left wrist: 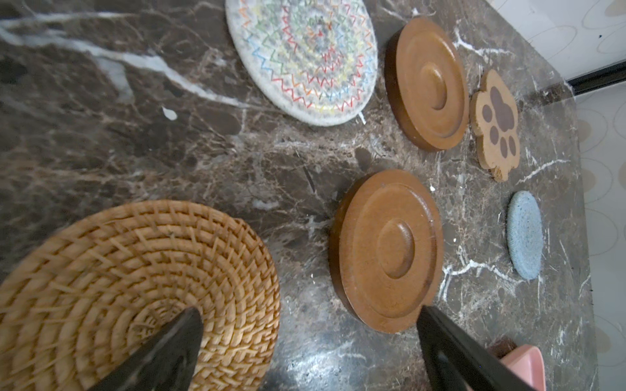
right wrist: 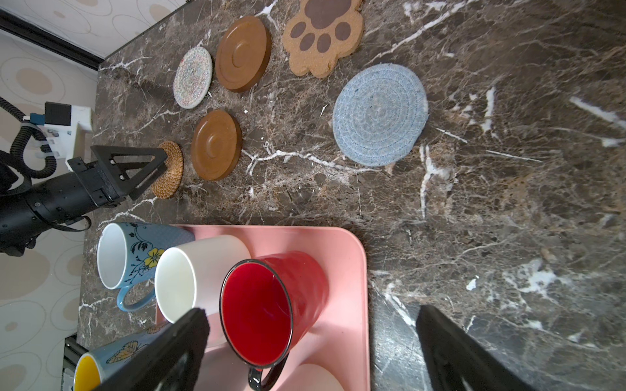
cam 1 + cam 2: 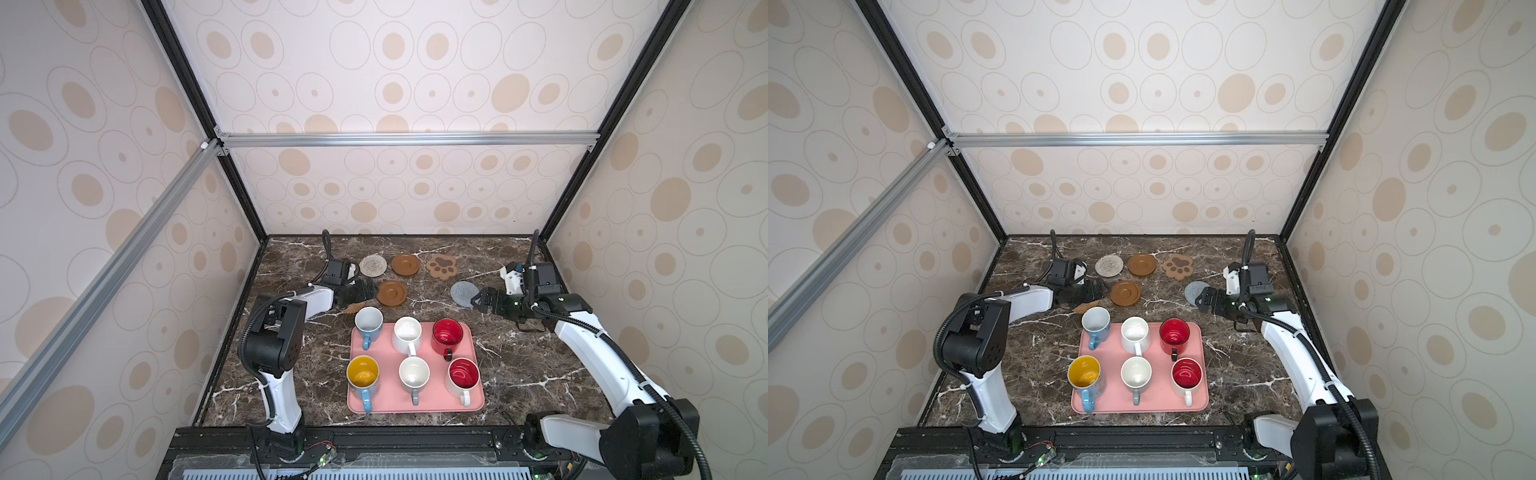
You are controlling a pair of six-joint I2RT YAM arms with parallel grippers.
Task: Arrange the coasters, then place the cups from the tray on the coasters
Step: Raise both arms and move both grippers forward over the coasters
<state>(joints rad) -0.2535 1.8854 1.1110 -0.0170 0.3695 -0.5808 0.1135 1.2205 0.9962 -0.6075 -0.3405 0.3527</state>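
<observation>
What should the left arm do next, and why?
Probably swing the open left gripper from the rattan coaster to the light blue cup close by. All six coasters seem laid out in two rows, all six cups stand on the pink tray, and its jaws are empty.

Left end effector (image 3: 366, 294) low, jaws wide apart, right end effector (image 3: 476, 302) likewise spread, both arms extended forward

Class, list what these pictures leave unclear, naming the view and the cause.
Rattan coaster: both top views, mostly hidden under the left pincer.
Grey-blue coaster: both top views, edge covered by the right pincer.
Tray: left wrist view, only a corner, cut by the frame.
Yellow-lined mug: right wrist view, cut by the edge.
</observation>
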